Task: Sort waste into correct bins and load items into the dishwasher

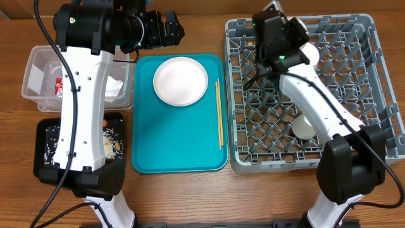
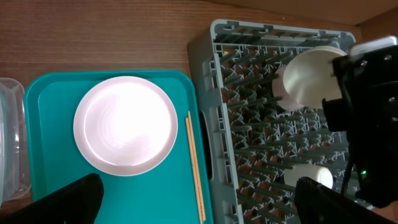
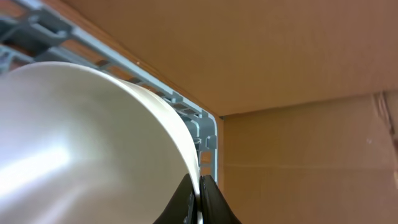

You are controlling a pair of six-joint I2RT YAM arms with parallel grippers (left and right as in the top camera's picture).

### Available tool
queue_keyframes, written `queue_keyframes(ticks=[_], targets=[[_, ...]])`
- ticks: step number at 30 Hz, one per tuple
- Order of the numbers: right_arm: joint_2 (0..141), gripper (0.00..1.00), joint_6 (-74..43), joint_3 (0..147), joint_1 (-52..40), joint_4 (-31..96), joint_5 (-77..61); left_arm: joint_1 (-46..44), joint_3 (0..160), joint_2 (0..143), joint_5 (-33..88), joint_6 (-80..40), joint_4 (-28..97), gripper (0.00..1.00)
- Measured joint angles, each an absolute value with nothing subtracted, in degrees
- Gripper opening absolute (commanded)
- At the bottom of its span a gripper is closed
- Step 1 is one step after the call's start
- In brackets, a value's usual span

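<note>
Over the back of the grey dish rack (image 1: pixel 380 95), the right hand (image 3: pixel 199 194) pinched the rim of a pale bowl (image 2: pixel 308 78) tipped on its side. A white cup (image 1: pixel 302 126) lay nearer among the pegs. The teal tray (image 1: pixel 171 145) held the plate (image 1: pixel 180 80) and chopsticks (image 1: pixel 219 114). Napkins (image 1: pixel 114 87) and a red wrapper (image 1: pixel 59 87) sat in the clear tub (image 1: pixel 35 69), rice (image 1: pixel 114 136) in the black tray (image 1: pixel 44 136). The left hand (image 1: pixel 169 28) hung spread wide.

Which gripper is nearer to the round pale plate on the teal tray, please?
Left. The left gripper hovers just beyond the round pale plate; the right gripper pinches a pale bowl at the grey rack.
</note>
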State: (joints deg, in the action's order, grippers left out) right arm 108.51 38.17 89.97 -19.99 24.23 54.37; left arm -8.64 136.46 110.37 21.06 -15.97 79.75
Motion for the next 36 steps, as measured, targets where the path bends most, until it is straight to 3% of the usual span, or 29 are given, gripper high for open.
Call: queue_keyframes(ticks=[23, 36], targets=[[114.9, 0.04, 48.5, 90.0, -23.2, 21.4, 65.6, -8.6, 136.5, 110.4, 21.1, -16.0, 79.7, 1.00], [114.9, 0.04, 45.4, 90.0, -24.4, 28.0, 66.1, -8.6, 136.5, 110.4, 21.1, -16.0, 79.7, 1.00]])
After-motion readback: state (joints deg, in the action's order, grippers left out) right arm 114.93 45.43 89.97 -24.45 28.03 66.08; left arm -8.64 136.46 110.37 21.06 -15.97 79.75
